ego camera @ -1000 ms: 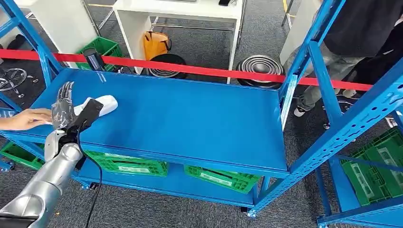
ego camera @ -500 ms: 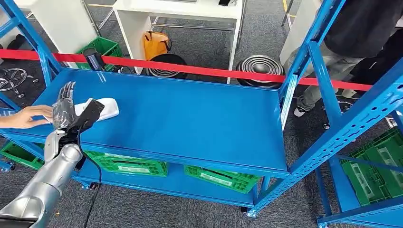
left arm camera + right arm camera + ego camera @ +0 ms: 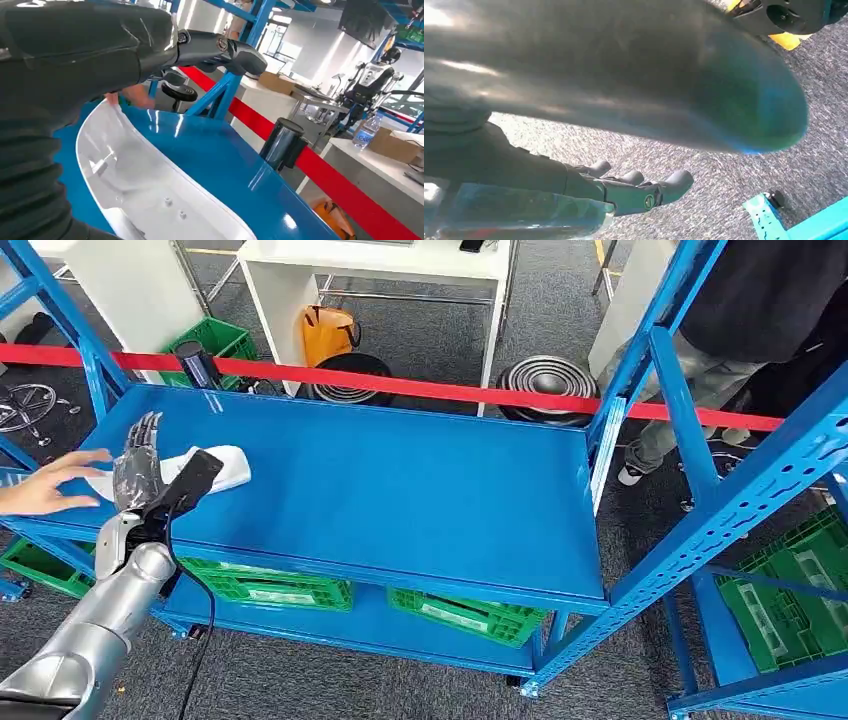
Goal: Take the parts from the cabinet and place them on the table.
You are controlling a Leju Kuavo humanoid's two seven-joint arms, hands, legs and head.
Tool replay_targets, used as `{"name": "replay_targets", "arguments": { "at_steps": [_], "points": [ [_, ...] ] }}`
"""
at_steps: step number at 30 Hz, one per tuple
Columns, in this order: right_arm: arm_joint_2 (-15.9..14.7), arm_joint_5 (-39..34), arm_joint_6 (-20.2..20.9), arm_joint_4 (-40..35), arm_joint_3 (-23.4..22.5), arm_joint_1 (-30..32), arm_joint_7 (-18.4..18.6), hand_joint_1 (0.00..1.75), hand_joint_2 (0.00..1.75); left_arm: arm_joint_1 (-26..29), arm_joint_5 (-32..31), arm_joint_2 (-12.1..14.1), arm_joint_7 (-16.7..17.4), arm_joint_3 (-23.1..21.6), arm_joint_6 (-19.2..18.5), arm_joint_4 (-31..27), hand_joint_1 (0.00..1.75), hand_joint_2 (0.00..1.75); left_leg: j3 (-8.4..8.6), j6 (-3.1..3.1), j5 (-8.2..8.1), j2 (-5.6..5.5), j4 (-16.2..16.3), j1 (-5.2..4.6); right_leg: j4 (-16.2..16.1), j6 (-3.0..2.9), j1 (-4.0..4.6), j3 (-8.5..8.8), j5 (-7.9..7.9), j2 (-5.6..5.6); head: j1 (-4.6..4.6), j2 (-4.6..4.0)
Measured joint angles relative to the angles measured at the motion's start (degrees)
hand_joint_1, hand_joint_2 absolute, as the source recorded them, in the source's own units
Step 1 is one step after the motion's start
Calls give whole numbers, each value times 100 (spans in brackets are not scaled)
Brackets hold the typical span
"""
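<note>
Person's hand (image 3: 50, 483) lifted off white part (image 3: 215, 466) since earlier. Left hand (image 3: 137, 462) spread above it, empty. Right hand (image 3: 624, 190) loosely extended over carpet.

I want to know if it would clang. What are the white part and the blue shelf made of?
The white part looks like smooth glossy plastic: it shows soft shiny highlights and small moulded bumps. The blue shelf seems to be painted metal: it is thin, flat and shiny and reflects the lights. The part would probably clatter dully, not clang.
</note>
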Motion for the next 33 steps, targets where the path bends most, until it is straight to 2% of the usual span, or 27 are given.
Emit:
{"name": "replay_targets", "arguments": {
  "at_steps": [10, 25, 33],
  "points": [
    [-4, -2, 13, -4, -2, 0, 0, 0, 0, -33, -122, 6, 188, -48, -87, 0, 0, 175, 0, 0, 0, 0, 0, 0, 0, 0, 0, 0, 0, 0, 0, 0],
    [15, -46, 94, -2, -44, -1, 0, 0, 0, -23, -286, 151, 396, -94, -111, 0, 0, 175, -1, 0, 0, 0, 0, 0, 0, 0, 0, 0, 0, 0, 0, 0],
    [122, -129, 160, 92, -103, 0, -44, 0, 0, -22, -579, 306, 697, -142, -313, 44, 0, 175, -1, 0, 0, 0, 0, 1, 0, 0, 1, -1, 0, 0, 0, 0]
  ]
}}
